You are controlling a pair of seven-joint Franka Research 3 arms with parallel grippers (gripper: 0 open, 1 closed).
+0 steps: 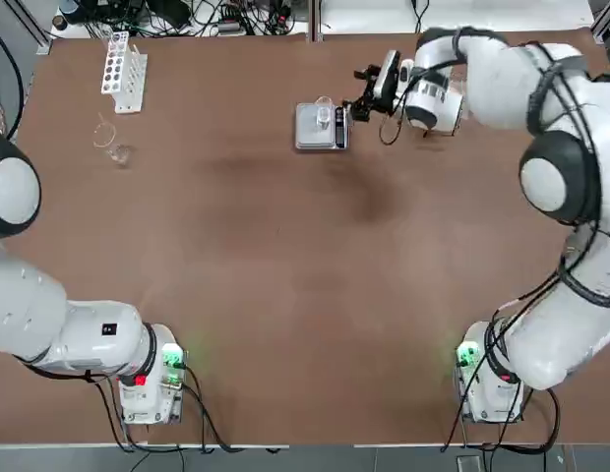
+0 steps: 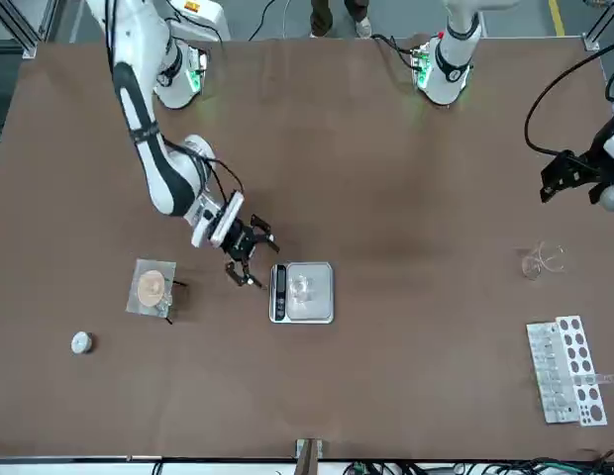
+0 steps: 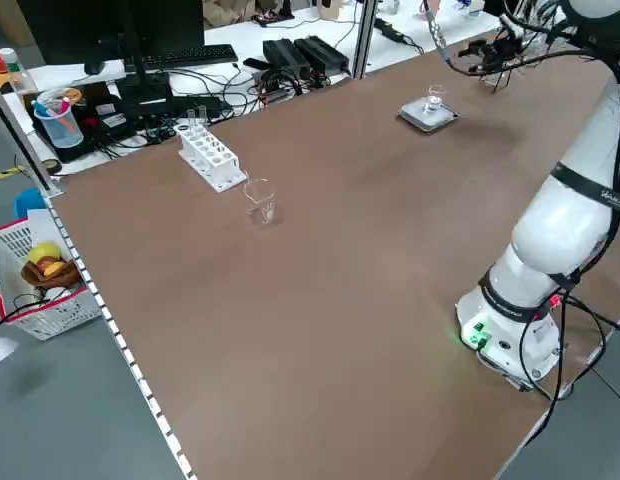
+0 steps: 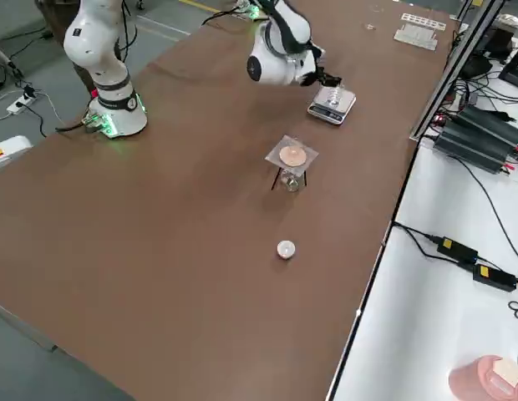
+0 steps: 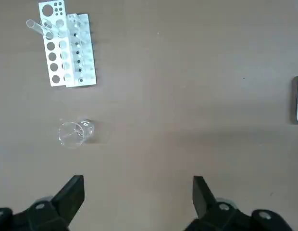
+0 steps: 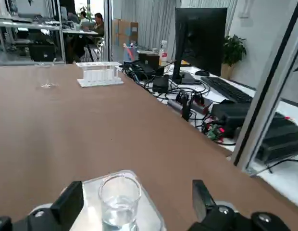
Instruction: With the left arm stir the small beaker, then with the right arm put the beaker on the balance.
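Glass on metal: the small beaker (image 1: 324, 115) stands upright on the square plate of the balance (image 1: 319, 127), with a little clear liquid in its bottom, as the right wrist view shows (image 6: 120, 202). The balance lies flat on the brown bench (image 1: 285, 256), its dark display-and-button strip on the side facing the right gripper (image 1: 365, 95). No digits or lettering on that strip can be read.

That right gripper hovers just beside the balance, on the strip side, with its black fingers (image 6: 67, 204) spread wide and holding nothing; the beaker stands between them in the wrist view but apart from both. In the front view the same gripper (image 2: 246, 259) sits just clear of the balance's edge (image 2: 302, 293).

Well away from the balance, the left gripper (image 5: 138, 192) hangs above the bench with its fingers released and empty (its wrist camera looks down past them). Beneath it lies a larger clear glass vessel (image 5: 74, 132), and beyond that a white test tube rack (image 5: 66, 49) with a tube leaning in one hole.

On the other side of the right gripper from the balance stand a small stand with a square mesh top (image 2: 153, 288) and, further still, a small round white object (image 2: 81, 342).
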